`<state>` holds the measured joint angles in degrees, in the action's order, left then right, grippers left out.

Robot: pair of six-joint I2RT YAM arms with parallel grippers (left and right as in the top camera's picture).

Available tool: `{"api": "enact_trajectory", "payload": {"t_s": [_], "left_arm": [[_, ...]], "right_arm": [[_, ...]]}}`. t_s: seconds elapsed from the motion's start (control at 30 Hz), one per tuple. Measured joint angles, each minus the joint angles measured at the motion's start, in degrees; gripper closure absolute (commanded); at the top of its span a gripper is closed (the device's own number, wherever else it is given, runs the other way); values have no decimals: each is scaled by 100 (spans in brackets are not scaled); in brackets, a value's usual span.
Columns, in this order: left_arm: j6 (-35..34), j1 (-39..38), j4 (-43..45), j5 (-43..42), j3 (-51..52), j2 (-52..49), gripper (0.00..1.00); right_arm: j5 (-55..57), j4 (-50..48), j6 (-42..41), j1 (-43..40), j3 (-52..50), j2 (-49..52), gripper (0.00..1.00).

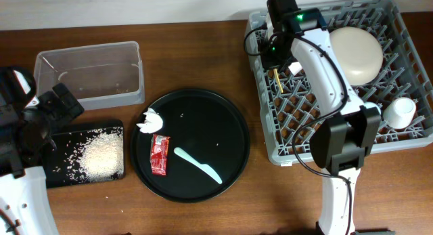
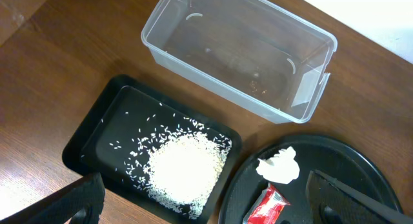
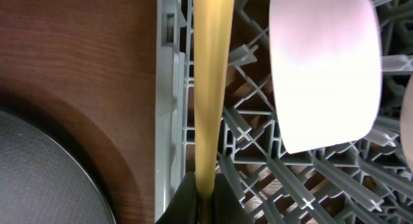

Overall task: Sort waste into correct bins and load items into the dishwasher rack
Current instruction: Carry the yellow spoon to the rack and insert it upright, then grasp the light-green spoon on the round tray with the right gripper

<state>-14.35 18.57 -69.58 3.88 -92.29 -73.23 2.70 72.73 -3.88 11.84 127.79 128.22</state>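
Yellow plastic is what your right gripper [image 1: 277, 74] is pinching. Its jaws are squeezed tight on one end of the slim yellow utensil [image 3: 210, 88], which hangs just inside the left side of the dishwasher rack [image 1: 396, 22], just to the right of the round black tray [image 1: 230, 120]. It is not set down in the rack yet. Inside the rack, farther right of the round tray, you can see the large cream plate [image 1: 355, 53] and the white cup [image 1: 399, 112], so I think a good part of the loading is done. The rice [image 1: 103, 157] lies in a heap in the shallow black tray [image 1: 67, 137], just left of the round tray, so that bit looks sorted, though a few white specks sit on the round tray. Three things on the round tray are left for you: the crumpled tissue [image 1: 150, 121] near its left rim, the red sachet [image 1: 159, 155] just below that, and the pale-green utensil [image 1: 197, 164] near the middle. The clear tub [image 1: 88, 55], up and to the left of the round tray, has no waste that I can make out. Your left gripper [image 1: 49, 118] hovers left of the round tray, above the shallow tray, with its jaws spread wide and nothing in them.
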Motion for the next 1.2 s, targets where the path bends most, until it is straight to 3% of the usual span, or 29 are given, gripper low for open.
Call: {"api": "enact_trajectory", "payload": {"t_s": [0.03,0.13,0.47,0.73,0.93,1.07,1.2], "left_arm": [[0,0,-2,0,0,0,1],[-2,0,-2,0,0,0,1],[0,0,-2,0,0,0,1],[0,0,-2,0,0,0,1],[0,0,-2,-2,0,0,1],[-2,0,-4,-2,0,0,1],[-2,0,-2,0,0,0,0]], "right_arm": [[-2,-2,7,0,-13,9,73],[-31,-9,59,0,-13,11,64],[-527,636,177,243,138,-173,62],[-846,1283,723,2085,149,-549,60],[-857,855,1204,3252,-1152,-529,60],[-820,221,1591,3792,-2321,-505,52],[-612,-496,1805,4266,-2992,-505,51]]}}
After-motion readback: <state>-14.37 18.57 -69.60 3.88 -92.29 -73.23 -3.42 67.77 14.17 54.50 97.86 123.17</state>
